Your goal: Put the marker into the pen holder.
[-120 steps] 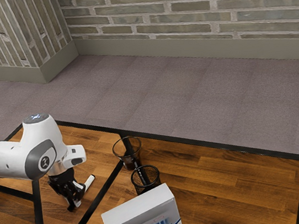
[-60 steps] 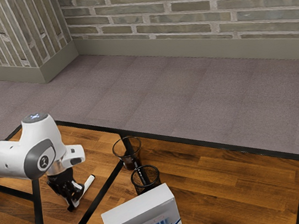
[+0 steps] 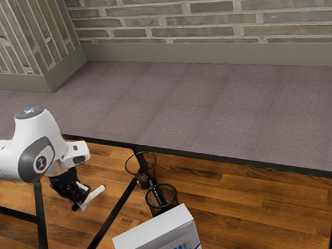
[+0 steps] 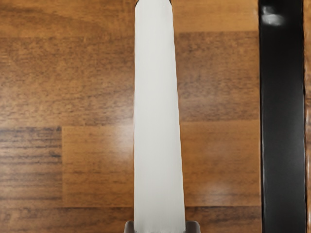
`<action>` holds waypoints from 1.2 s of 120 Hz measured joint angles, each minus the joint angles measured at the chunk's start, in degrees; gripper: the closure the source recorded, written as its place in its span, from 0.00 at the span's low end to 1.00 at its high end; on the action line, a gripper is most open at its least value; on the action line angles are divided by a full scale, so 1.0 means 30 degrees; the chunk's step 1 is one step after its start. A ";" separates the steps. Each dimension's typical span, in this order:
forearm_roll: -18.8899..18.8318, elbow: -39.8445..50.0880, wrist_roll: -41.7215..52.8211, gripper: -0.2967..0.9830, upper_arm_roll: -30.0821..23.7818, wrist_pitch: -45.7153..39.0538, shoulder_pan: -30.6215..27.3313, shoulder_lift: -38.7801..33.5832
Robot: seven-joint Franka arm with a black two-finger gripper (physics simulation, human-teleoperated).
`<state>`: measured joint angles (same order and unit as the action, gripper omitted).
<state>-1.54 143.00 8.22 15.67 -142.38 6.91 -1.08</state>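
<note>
Jutting from the claw (image 3: pixel 80 204), pinched, white marker (image 4: pixel 156 116)

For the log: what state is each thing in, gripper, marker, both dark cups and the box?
Gripper: shut on the marker.
Marker: held, outside both cups.
Cup nearer the box: upright, open-topped.
Cup farther from the box: upright, open-topped.
Box: upright, top closed.

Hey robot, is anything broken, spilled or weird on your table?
Nothing looks odd. Both dark holders stand upright, and the part of the box I see looks undented. The marker slants, but my pincer is holding it.
</note>
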 joint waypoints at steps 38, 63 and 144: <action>-0.0614 -0.5225 -0.1121 0.85 -0.5044 0.5951 0.0150 -0.2361; -0.0506 -0.5695 -0.2013 0.85 -0.7310 0.8168 0.0131 -0.2057; -0.0409 -0.6884 -0.3923 0.85 -0.8363 0.9458 0.0220 -0.0284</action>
<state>-2.76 122.34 -3.55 -9.42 -114.00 7.57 -1.93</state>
